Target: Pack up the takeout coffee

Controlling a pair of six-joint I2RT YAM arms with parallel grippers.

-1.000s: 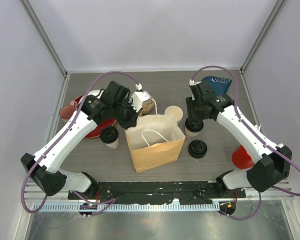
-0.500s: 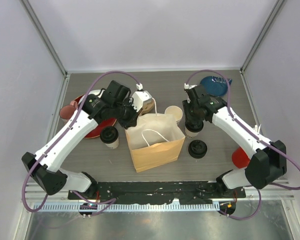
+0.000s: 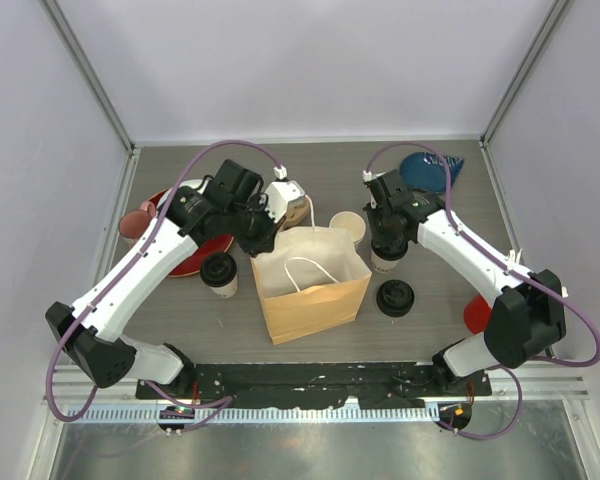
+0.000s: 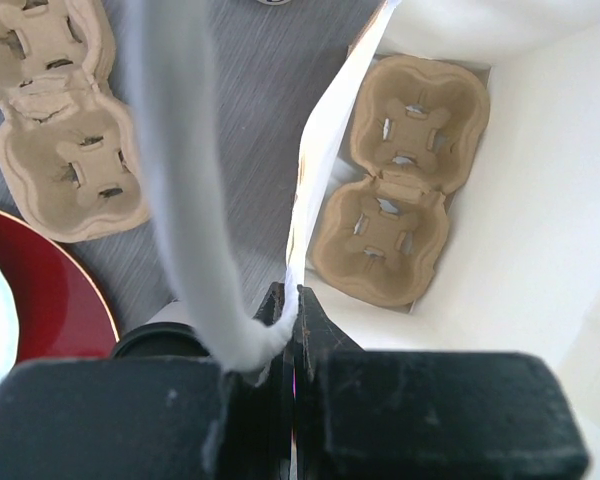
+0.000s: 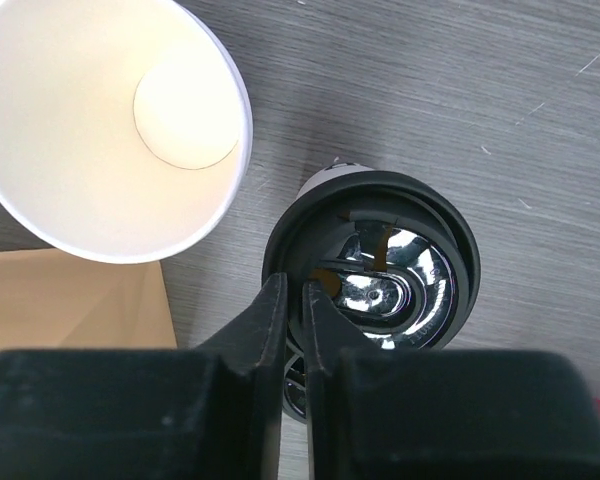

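One takeout coffee (image 3: 384, 264), a white cup with a black lid (image 5: 390, 265), stands right of the brown paper bag (image 3: 315, 295). My right gripper (image 5: 292, 296) is over it, its jaws pinched on the lid's left rim, one finger outside and one inside. A second takeout coffee (image 3: 220, 272) stands left of the bag. My left gripper (image 4: 290, 305) is shut on the bag's rim (image 4: 315, 160) at its far left corner, holding the mouth wide. A cardboard cup carrier (image 4: 400, 190) lies on the bag's floor.
An open, lidless white cup (image 5: 110, 120) stands beside the bag's far right corner. A stack of black lids (image 3: 394, 298) lies near the bag's right side. A second carrier (image 4: 60, 120), a red plate (image 3: 185, 258), a blue object (image 3: 430, 170) and a red object (image 3: 478, 316) lie around.
My right gripper has closed down onto the lid's rim and its arm has shifted slightly left. The left arm and the bag have not moved.
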